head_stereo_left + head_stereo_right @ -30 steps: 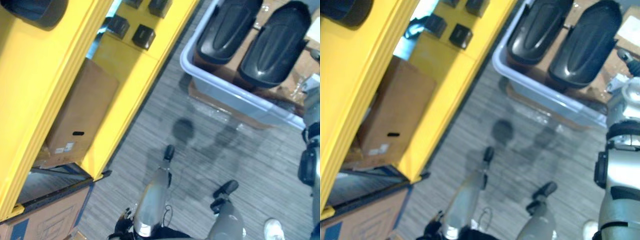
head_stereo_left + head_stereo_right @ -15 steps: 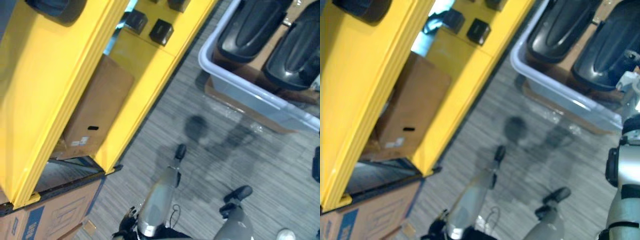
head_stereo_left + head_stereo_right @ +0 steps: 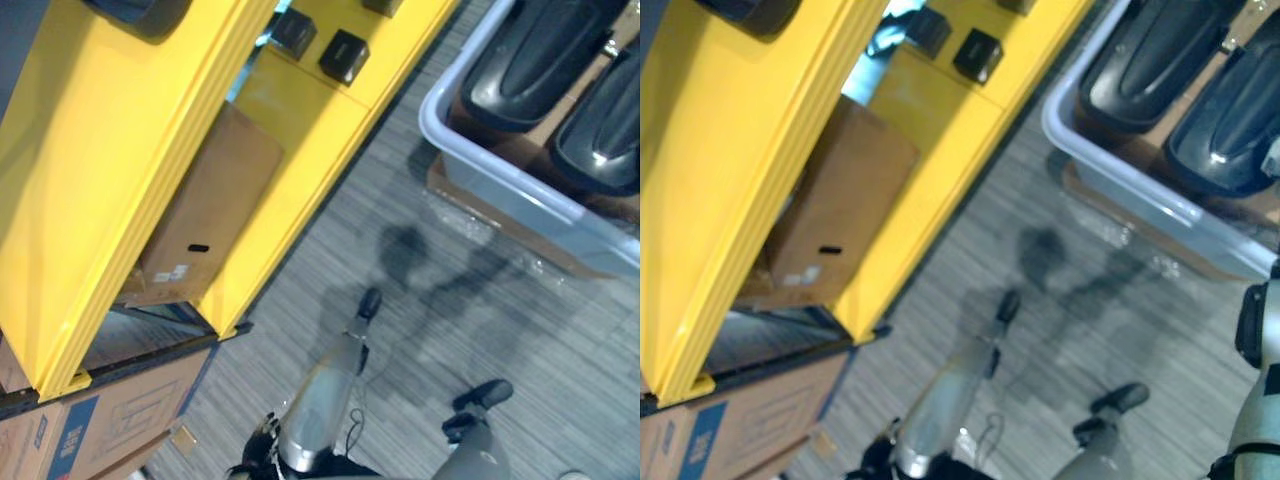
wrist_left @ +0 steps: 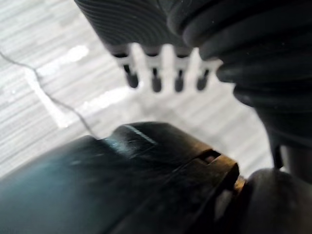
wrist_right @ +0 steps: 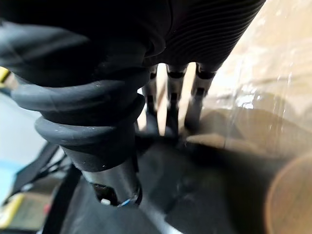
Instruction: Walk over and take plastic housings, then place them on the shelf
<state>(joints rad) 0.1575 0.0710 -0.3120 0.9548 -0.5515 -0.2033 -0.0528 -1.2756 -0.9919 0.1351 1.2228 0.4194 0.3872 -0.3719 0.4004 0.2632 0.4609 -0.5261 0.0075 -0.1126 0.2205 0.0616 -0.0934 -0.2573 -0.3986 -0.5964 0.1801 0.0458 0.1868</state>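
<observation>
well, two black plastic housings, one to the left of the other, are lying side by side in a pale grey bin at the far right of the scene, each resting on brown cardboard inside it. the bin is sitting on a flat sheet of cardboard on the grey striped floor. a tall yellow shelf is running along the left side, well apart from the bin, with a strip of floor between them. a brown cardboard box is standing inside one of the shelf's compartments, and two small black boxes, one just to the right of the other, are sitting on a level farther off. a dark rounded thing is lying on the top of the shelf at the far left, too cut off to tell what it is. a second cardboard box with blue print is standing at the near left, by the foot of the shelf. the left hand is hanging over the floor with its fingers straight and spread apart, holding nothing. the right hand is pointing well aslant with its fingers straight and close together, over a dark blurred shape beside film-covered cardboard; whether the tips are touching that shape cannot be told.
</observation>
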